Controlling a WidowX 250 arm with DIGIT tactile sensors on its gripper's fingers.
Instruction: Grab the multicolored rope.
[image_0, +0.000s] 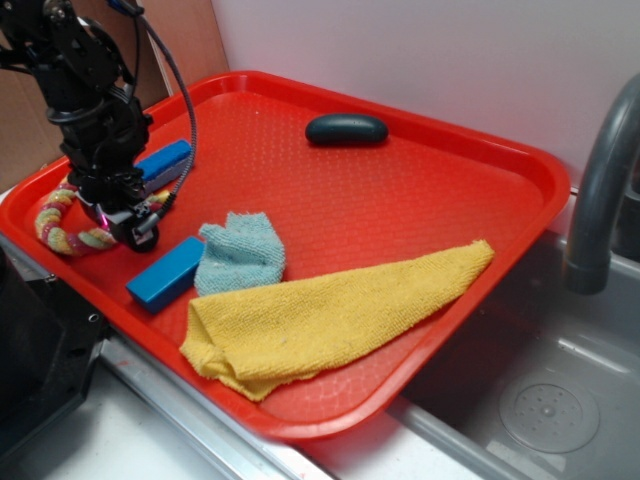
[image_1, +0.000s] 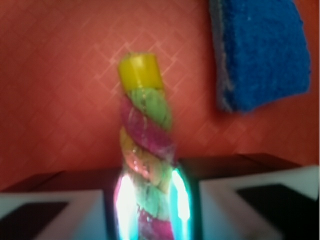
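We see the gripper (image_1: 150, 200) fingers closed on the multicolored rope (image_1: 146, 135), seemingly just above the red tray (image_0: 420, 180).

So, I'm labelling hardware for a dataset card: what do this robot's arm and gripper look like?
The arm is matte black with blocky jointed segments, and a grey cable loops down its side. The gripper is black too, with a small pink spot near its tip. In the wrist view, the jaws look shiny and reflective.

Red plastic tray (image_0: 420, 190) beside a sink.
By the gripper (image_0: 128, 222): multicoloured twisted rope (image_0: 62, 222), blue blocks (image_0: 165, 274), teal cloth (image_0: 240, 253); farther off: yellow towel (image_0: 330, 320), dark oval object (image_0: 346, 129).
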